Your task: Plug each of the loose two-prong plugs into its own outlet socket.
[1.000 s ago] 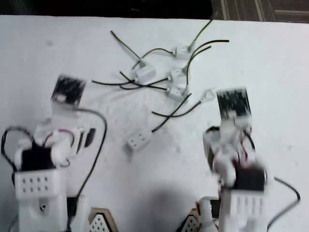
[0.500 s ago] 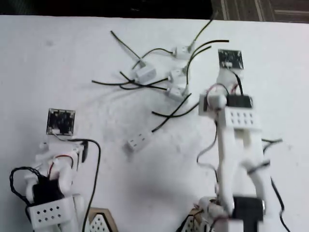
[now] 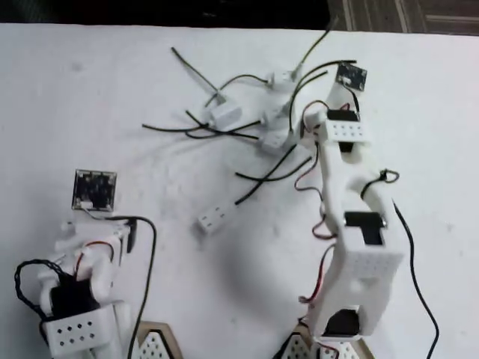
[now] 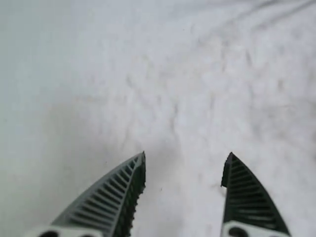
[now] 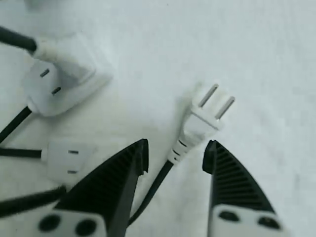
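Note:
A white two-prong plug (image 5: 206,117) on a black cord lies on the white table, prongs pointing away from my right gripper (image 5: 176,149). That gripper is open, with the plug's cord end between its fingertips. Beside it lie a large white outlet socket (image 5: 58,80) and a smaller one (image 5: 69,156). From above, the right arm (image 3: 337,133) is stretched out to the tangle of sockets and black cords (image 3: 258,127). Another socket (image 3: 216,218) lies alone mid-table. My left gripper (image 4: 186,158) is open over bare table, and the left arm (image 3: 86,247) is folded at the near left.
More white sockets (image 3: 224,114) (image 3: 281,78) with black cords spread across the far middle of the table. The table's far edge (image 3: 224,26) meets a dark floor. Red and black wires hang along the right arm (image 3: 322,224).
The right arm has stretched away from its base to the cluster of cords and sockets. The left arm pulled back towards its base a second ago and has kept still since.

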`<action>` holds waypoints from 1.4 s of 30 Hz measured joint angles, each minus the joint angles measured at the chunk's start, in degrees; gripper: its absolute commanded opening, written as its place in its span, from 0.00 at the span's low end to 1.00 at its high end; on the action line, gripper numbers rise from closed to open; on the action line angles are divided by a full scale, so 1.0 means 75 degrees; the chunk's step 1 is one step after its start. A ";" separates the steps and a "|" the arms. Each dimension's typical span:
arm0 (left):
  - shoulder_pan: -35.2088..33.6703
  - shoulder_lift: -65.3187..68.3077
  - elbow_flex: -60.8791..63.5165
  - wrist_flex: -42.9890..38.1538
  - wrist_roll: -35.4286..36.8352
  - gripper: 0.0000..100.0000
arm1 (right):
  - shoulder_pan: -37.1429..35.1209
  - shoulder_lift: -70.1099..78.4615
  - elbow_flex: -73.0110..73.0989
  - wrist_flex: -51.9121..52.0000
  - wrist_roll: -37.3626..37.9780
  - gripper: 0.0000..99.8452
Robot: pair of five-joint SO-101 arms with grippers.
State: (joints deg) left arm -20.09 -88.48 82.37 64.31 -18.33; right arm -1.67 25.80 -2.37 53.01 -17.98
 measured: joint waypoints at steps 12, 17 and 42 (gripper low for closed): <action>0.0000 0.0000 0.0105 0.0000 0.0000 0.26 | 0.0094 0.1102 -0.1055 0.0199 -0.0481 0.16; 0.0000 0.0000 0.0117 0.0000 0.0000 0.26 | 0.0246 0.1137 -0.1160 0.0539 -0.0481 0.16; 0.0000 0.0000 0.0117 0.0000 0.0000 0.26 | 0.0363 0.1664 -0.1864 0.1512 -0.0481 0.10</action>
State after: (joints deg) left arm -20.09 -88.48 83.25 64.31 -18.33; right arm 1.05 38.29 -16.35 64.35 -21.58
